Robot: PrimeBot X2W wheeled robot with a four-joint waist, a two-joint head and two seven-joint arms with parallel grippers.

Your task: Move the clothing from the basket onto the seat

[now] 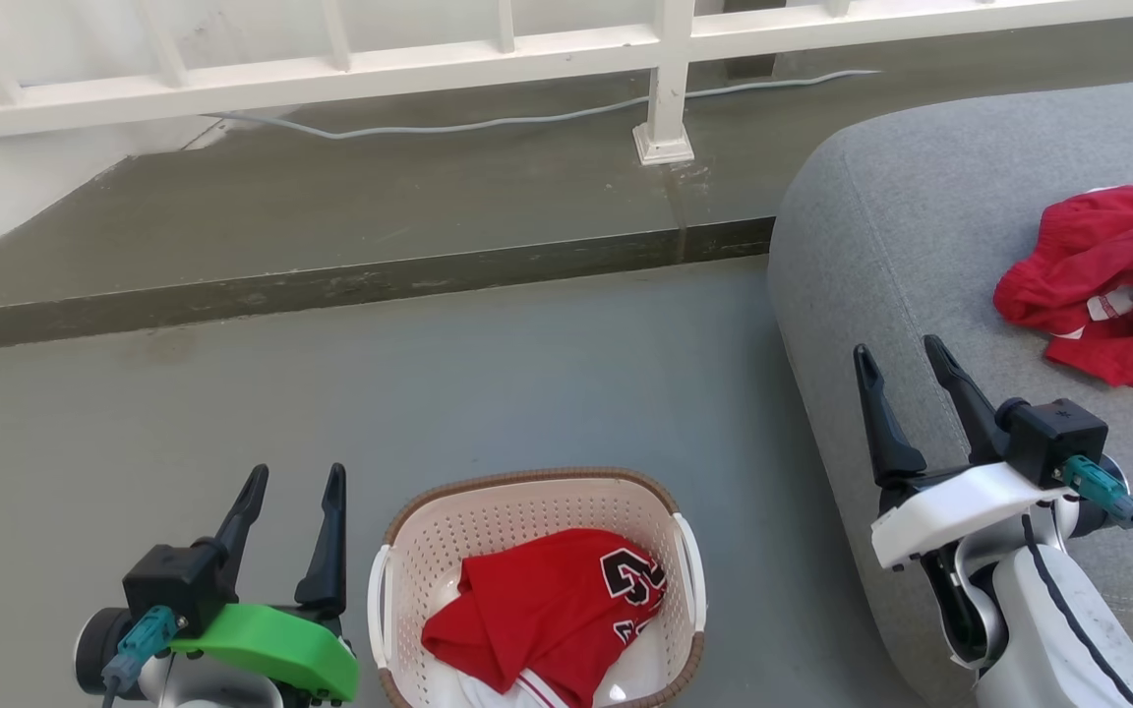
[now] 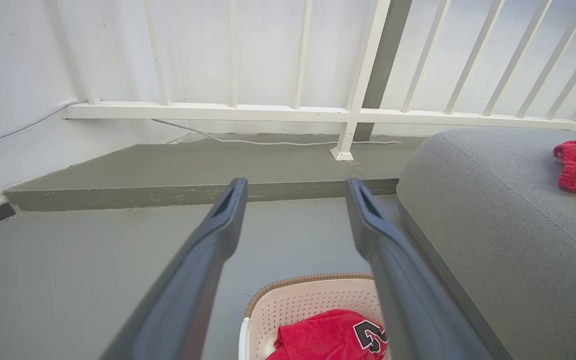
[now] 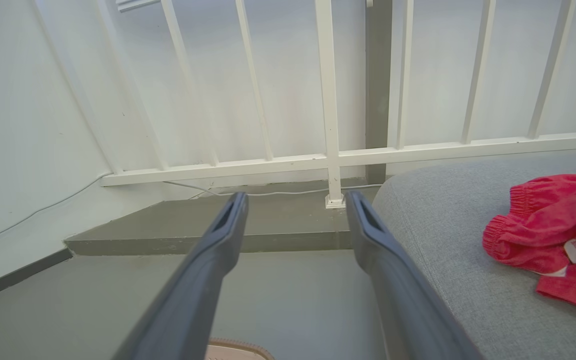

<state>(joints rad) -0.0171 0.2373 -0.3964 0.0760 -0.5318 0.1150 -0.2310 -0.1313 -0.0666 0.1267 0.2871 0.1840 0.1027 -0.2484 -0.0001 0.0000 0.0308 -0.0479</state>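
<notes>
Jersey [image 1: 537, 610] in basket [image 1: 527, 511]: head, left wrist views.

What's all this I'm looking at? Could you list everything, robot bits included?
jersey: one, red with black-and-white number, in the basket
garment: one, red, crumpled on the seat
basket: one, cream with brown rim, on the floor
seat: one, grey, right side
railing: one, white, along the back
cable: one, pale, under the railing
left pincer: one, dark, open, left of the basket
right pincer: one, dark, open, over the seat's edge
</notes>
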